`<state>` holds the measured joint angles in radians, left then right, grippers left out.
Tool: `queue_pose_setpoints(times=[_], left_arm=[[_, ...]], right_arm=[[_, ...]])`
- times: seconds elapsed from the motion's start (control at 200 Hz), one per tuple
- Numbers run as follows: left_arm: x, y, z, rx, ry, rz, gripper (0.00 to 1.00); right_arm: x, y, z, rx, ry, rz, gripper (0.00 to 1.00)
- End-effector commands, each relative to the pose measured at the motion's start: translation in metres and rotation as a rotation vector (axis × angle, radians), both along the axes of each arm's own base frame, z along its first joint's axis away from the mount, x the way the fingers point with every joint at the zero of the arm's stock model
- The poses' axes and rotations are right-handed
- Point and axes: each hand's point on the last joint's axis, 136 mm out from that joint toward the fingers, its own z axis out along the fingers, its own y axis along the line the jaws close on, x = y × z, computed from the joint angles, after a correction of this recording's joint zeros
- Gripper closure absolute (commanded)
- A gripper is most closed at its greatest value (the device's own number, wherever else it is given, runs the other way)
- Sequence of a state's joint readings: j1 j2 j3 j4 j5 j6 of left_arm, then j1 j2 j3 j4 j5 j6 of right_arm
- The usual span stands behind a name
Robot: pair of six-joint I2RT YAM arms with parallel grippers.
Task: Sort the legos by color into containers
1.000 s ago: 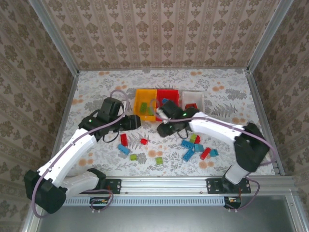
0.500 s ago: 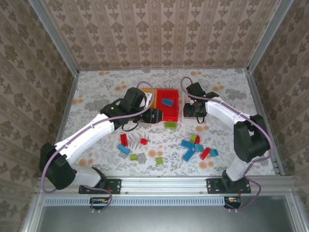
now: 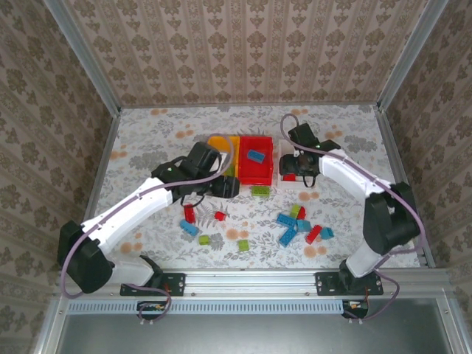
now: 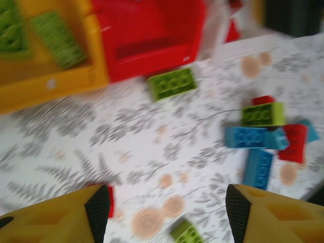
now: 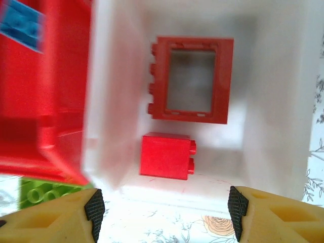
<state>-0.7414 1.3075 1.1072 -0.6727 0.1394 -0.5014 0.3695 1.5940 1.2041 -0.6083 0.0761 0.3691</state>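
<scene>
Sorting is partly done: the right gripper (image 5: 164,207) gapes empty over the white bin (image 5: 273,101) right of the red bin (image 3: 251,175), a red frame (image 5: 159,81) and brick (image 5: 164,156) inside; the left gripper (image 4: 164,207), likewise unclenched, hovers before the red bin; a dozen-odd legos (image 3: 287,236) lie loose in front of it.

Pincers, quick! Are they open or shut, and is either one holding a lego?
Left pincer: open, holding nothing.
Right pincer: open, holding nothing, over the white bin.
</scene>
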Motion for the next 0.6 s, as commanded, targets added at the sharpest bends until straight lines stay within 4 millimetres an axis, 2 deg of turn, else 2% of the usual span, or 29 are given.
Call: queue_pose_setpoints(times=[0.0, 0.095, 0.12, 0.135, 0.185, 0.28, 0.405, 0.45, 0.47, 0.59], left_arm=[[-0.011, 0.072, -0.027, 0.162, 0.102, 0.243, 0.34], [-0.027, 0.111, -0.047, 0.208, 0.212, 0.414, 0.33], [-0.032, 0.118, -0.052, 0.219, 0.241, 0.448, 0.33], [-0.036, 0.121, -0.055, 0.225, 0.259, 0.465, 0.32], [-0.046, 0.127, -0.065, 0.228, 0.315, 0.513, 0.31], [-0.061, 0.128, -0.083, 0.199, 0.409, 0.588, 0.29], [-0.065, 0.127, -0.095, 0.153, 0.477, 0.686, 0.28], [-0.065, 0.125, -0.101, 0.136, 0.502, 0.715, 0.27], [-0.066, 0.124, -0.104, 0.126, 0.516, 0.729, 0.27], [-0.069, 0.117, -0.126, 0.082, 0.586, 0.792, 0.27]], right_arm=[[-0.019, 0.033, 0.029, 0.061, -0.105, 0.170, 0.30], [-0.047, 0.079, 0.035, 0.160, -0.157, 0.357, 0.27], [-0.055, 0.090, 0.031, 0.182, -0.150, 0.398, 0.26], [-0.060, 0.096, 0.039, 0.206, -0.174, 0.422, 0.26], [-0.076, 0.114, 0.040, 0.261, -0.173, 0.491, 0.23], [-0.105, 0.146, 0.035, 0.354, -0.137, 0.616, 0.21], [-0.134, 0.176, 0.032, 0.424, -0.093, 0.760, 0.18], [-0.140, 0.180, 0.034, 0.435, -0.086, 0.787, 0.17], [-0.141, 0.183, 0.025, 0.429, -0.057, 0.793, 0.17], [-0.146, 0.189, 0.022, 0.432, -0.034, 0.813, 0.17]])
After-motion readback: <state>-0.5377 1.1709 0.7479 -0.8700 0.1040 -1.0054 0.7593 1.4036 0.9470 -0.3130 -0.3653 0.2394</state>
